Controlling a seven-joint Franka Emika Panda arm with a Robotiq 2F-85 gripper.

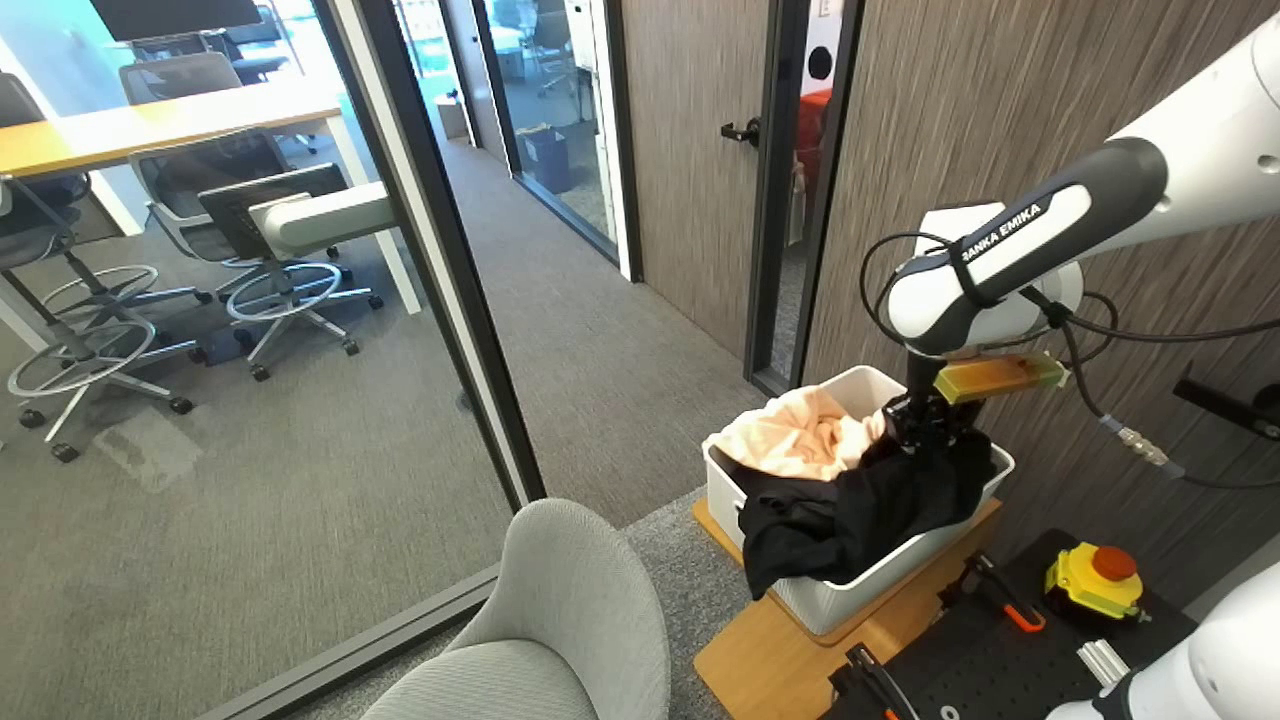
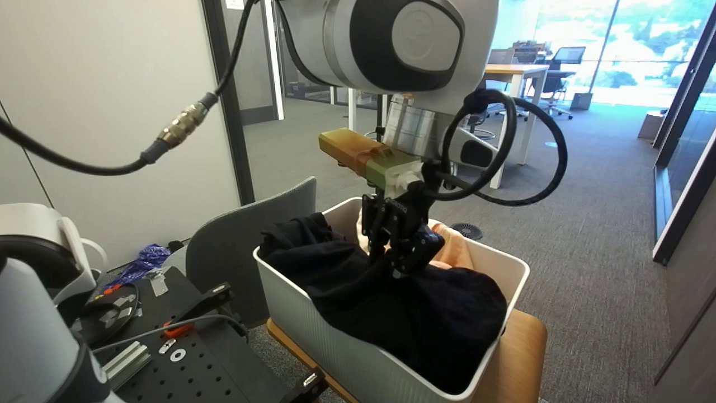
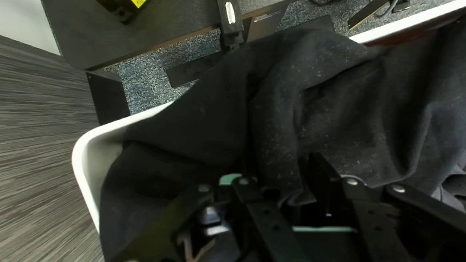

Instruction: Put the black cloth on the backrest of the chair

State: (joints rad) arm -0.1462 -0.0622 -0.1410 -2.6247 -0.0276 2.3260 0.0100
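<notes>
The black cloth (image 1: 850,520) lies bunched in a white bin and drapes over its rim; it also shows in an exterior view (image 2: 425,319) and the wrist view (image 3: 214,123). My gripper (image 1: 925,440) points down into the cloth, as an exterior view (image 2: 391,267) also shows. In the wrist view the jaws (image 3: 282,182) stand apart with a fold of cloth between them. The fingertips are partly lost against the dark fabric. The light-grey chair backrest (image 1: 590,590) stands bare beside the bin, and shows behind it in an exterior view (image 2: 240,246).
The white bin (image 2: 335,347) stands on a wooden surface (image 1: 740,655) and also holds a peach cloth (image 1: 800,430). A black pegboard table (image 2: 184,369) with clamps and a yellow emergency stop (image 1: 1095,580) is close by. A wood-panel wall (image 1: 950,120) and a glass wall (image 1: 440,250) flank the area.
</notes>
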